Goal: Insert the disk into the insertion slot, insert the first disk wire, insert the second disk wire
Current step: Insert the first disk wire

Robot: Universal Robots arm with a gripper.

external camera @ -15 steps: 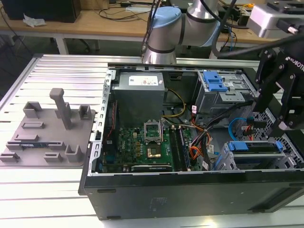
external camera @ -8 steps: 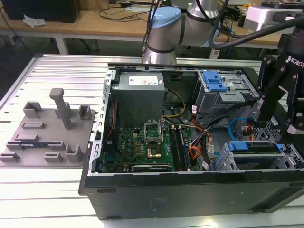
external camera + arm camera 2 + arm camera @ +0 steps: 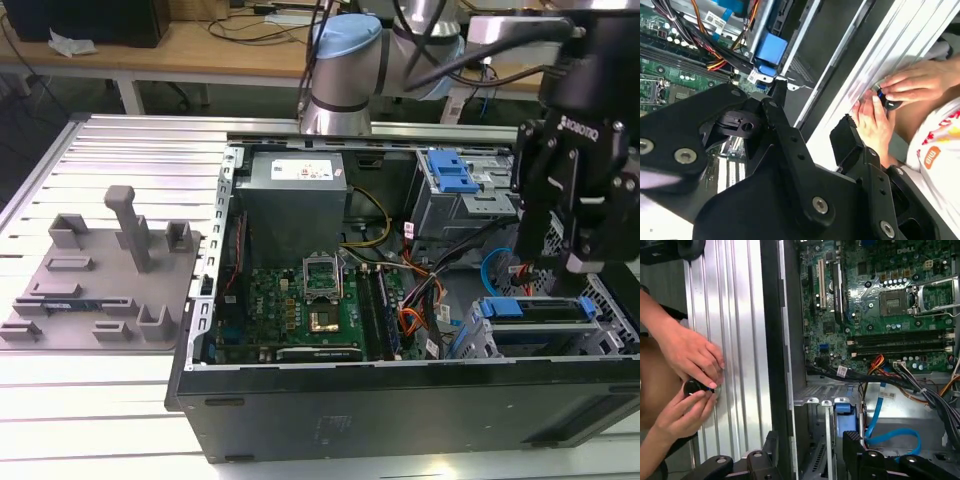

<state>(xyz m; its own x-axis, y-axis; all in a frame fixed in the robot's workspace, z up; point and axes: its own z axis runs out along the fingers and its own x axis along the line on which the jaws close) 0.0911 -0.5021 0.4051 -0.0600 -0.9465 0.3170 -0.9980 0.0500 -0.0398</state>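
Observation:
The disk (image 3: 538, 312), grey with a blue carrier edge, lies inside the insertion slot (image 3: 466, 338), a grey metal cage at the case's front corner on the exterior view's right. My gripper (image 3: 553, 266) hangs just above that cage, open, with nothing between its fingers (image 3: 771, 446). In the second wrist view the gripper (image 3: 810, 107) also stands apart and empty. The second disk wire (image 3: 891, 435), a light-blue flat cable (image 3: 488, 268), loops beside the cage. Black and coloured wires (image 3: 920, 390) cross above it; which is the first disk wire I cannot tell.
A person's hands (image 3: 690, 370) hold a small black object on the ribbed aluminium table (image 3: 740, 340) beside the case wall. A second grey cage with a blue latch (image 3: 455, 172) sits behind. The motherboard (image 3: 300, 300) covers part of the case floor. Grey fixtures (image 3: 100, 270) stand at the exterior view's left.

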